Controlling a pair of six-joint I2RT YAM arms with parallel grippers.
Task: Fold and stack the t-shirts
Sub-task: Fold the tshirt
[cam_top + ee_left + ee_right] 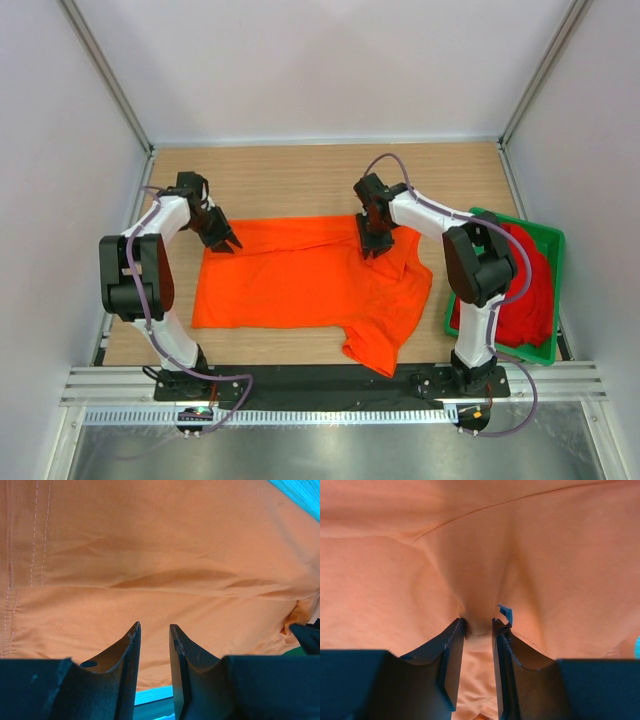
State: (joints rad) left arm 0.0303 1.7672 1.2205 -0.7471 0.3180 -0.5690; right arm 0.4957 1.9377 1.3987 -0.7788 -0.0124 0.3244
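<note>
The orange t-shirt lies spread on the table, the red t-shirt bunched in a tray.

matt orange cloth t-shirt, wooden table

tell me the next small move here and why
Probably close the right gripper on the orange t-shirt while the left gripper stays still. The right gripper is at puckered fabric, and the left gripper sits at the shirt's far-left corner.

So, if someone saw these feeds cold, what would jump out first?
A bright orange t-shirt lies spread across the middle of the wooden table, with the left gripper part open over its far-left corner and the right gripper at puckered fabric in from its far edge. At the right, a red t-shirt sits heaped in a green tray.
</note>
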